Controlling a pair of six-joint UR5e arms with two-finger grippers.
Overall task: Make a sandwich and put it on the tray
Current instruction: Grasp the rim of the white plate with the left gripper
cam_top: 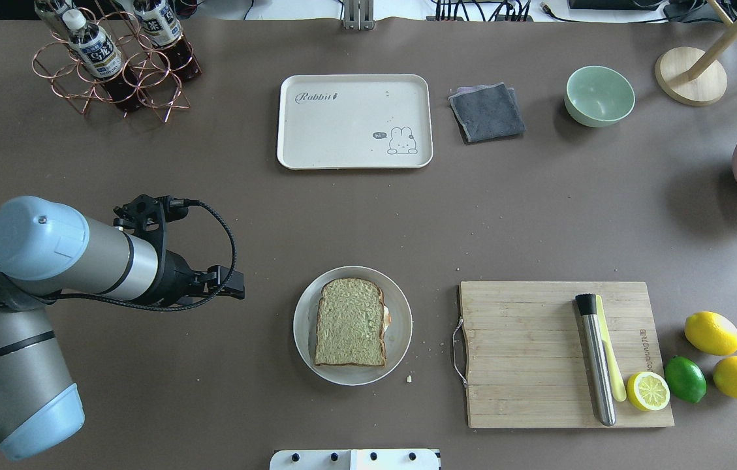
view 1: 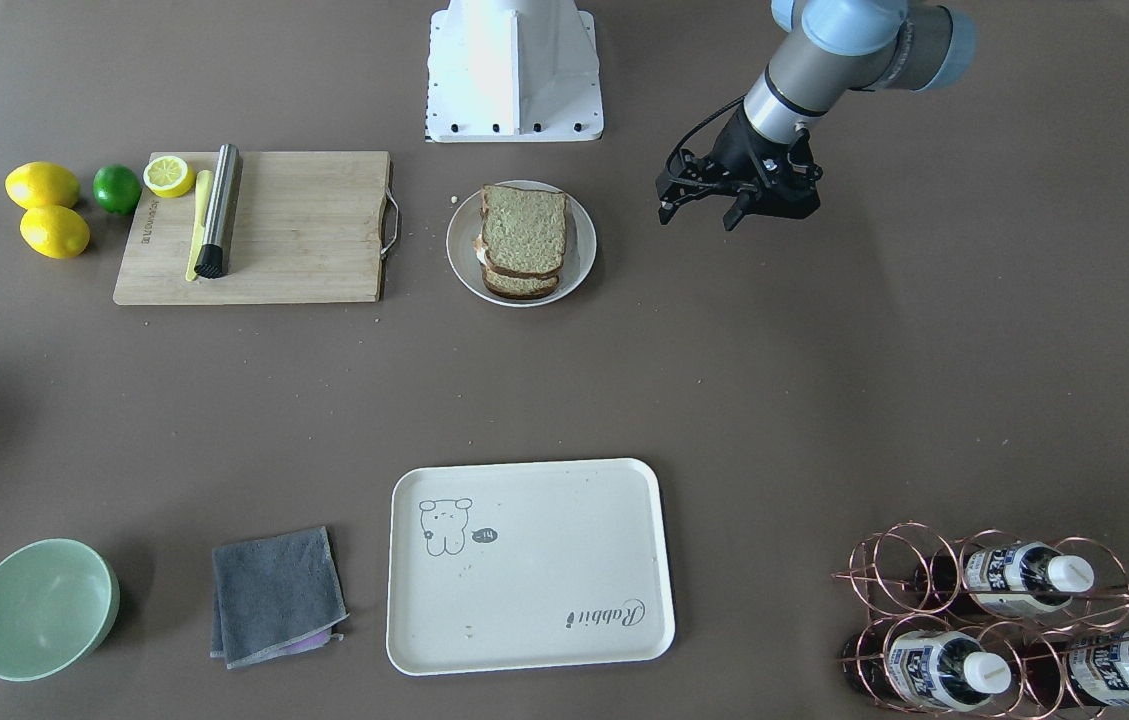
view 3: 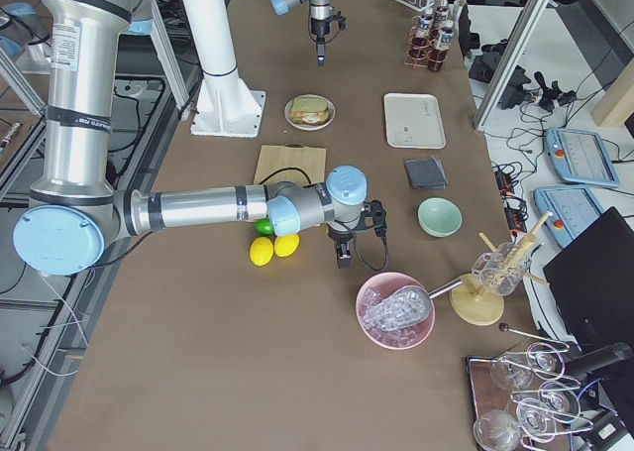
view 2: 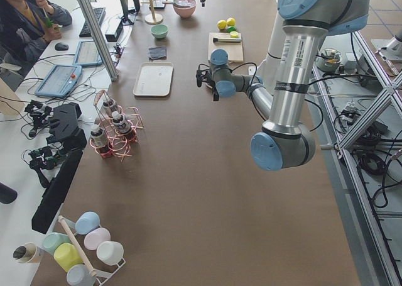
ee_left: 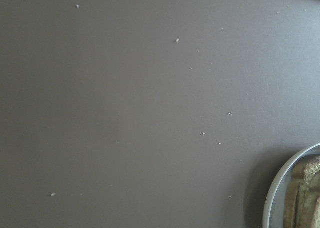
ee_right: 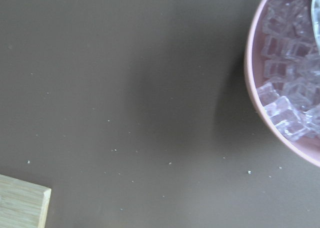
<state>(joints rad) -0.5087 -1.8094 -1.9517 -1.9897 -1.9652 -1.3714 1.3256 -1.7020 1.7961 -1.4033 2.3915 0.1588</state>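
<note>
**Assembled sandwich on plate, not on tray; left gripper empty beside it**

Location. The sandwich lies on the round white plate, near the robot's base. Two bread slices are stacked, and a sliver of fried egg shows at one side edge. The tray lies well apart, across the table, and bears nothing.

End effectors. The left gripper hangs over bare table just beside the plate, touching neither plate nor bread. Its fingers stand apart with nothing between them. The right gripper shows mainly in the side views, over the table between the cutting board and the pink bowl of ice. Its fingers are parted.

Handling assessment (judgement).
- The stack is likely light and soft, and the crumb will crush under a firm pinch.
- The layers appear unbonded. The egg looks slick and may slide out, most likely on the side where it already protrudes.
- The crust edges are probably the stiffest part.

Recommended hold. Span both slices through the thickness at a crust side, with moderate closure, so the layers are clamped together. Keep the stack level during carriage to the tray
</note>
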